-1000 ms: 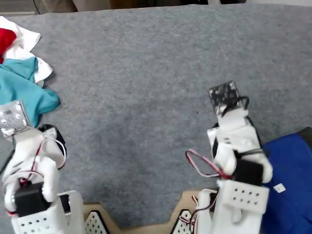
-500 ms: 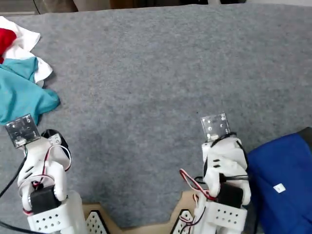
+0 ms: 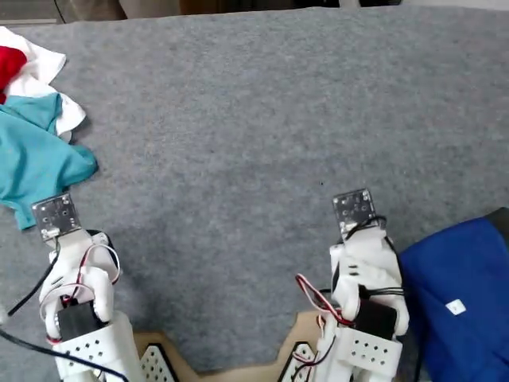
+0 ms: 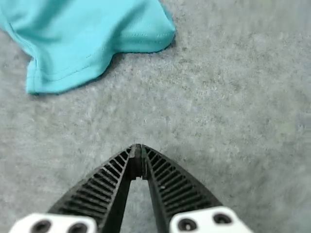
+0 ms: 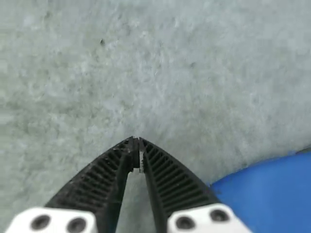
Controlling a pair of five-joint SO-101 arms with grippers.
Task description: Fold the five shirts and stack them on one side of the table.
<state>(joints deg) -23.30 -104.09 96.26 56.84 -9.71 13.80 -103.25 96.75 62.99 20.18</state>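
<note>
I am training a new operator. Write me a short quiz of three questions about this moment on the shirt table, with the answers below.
1. True or false: the left pincer is shut on nothing and lies apart from the teal shirt.
2. Which shirt shows in the right wrist view? A) teal shirt B) blue shirt C) none
3. Fill in: the right pincer is ____ (open or shut).

Key: 1 true; 2 B; 3 shut.
</note>
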